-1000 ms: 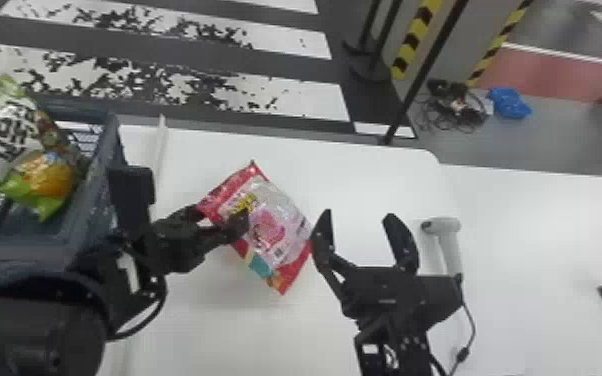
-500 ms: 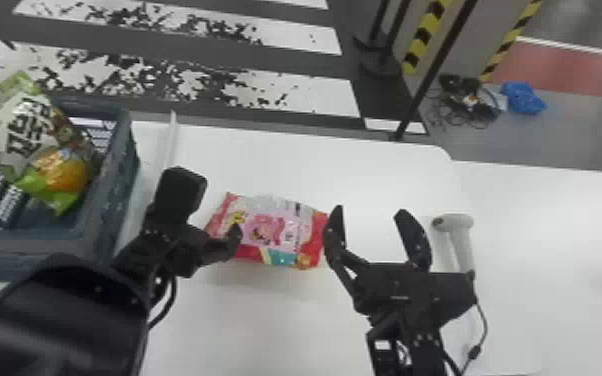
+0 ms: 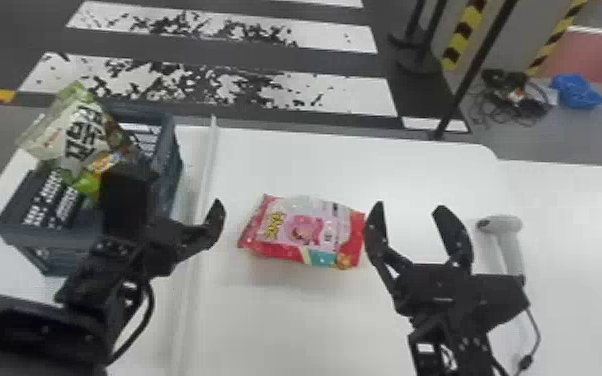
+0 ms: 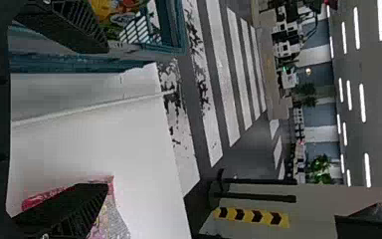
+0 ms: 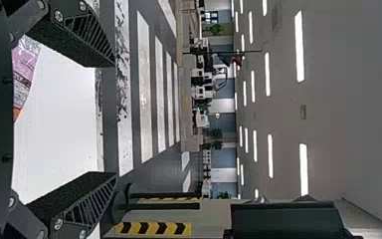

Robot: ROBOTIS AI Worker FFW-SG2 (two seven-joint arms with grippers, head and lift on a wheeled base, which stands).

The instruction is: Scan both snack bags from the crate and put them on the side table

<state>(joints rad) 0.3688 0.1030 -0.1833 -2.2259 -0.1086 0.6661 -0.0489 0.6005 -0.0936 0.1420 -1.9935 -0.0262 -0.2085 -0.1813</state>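
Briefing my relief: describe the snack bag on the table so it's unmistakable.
On the white table, right of the crate, the snack bag lies between left gripper and right gripper. Red and pink, it differs from the green and white bag in the crate.

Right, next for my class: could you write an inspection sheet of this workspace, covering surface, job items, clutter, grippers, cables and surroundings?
Surface: white table, with a pale strip running between crate and pink bag.
Job items: green-and-white snack bag in the crate, rising above its rim; red-and-pink snack bag lying on the table; pale scanner to the right.
Clutter on table: nothing seen.
Clutter on floor: blue item beside a dark tangle.
Left gripper: open, holding nothing.
Right gripper: open, holding nothing.
Cables: thin cable near the scanner; black cable looping from the left arm.
Surroundings: striped floor, yellow-and-black markings.
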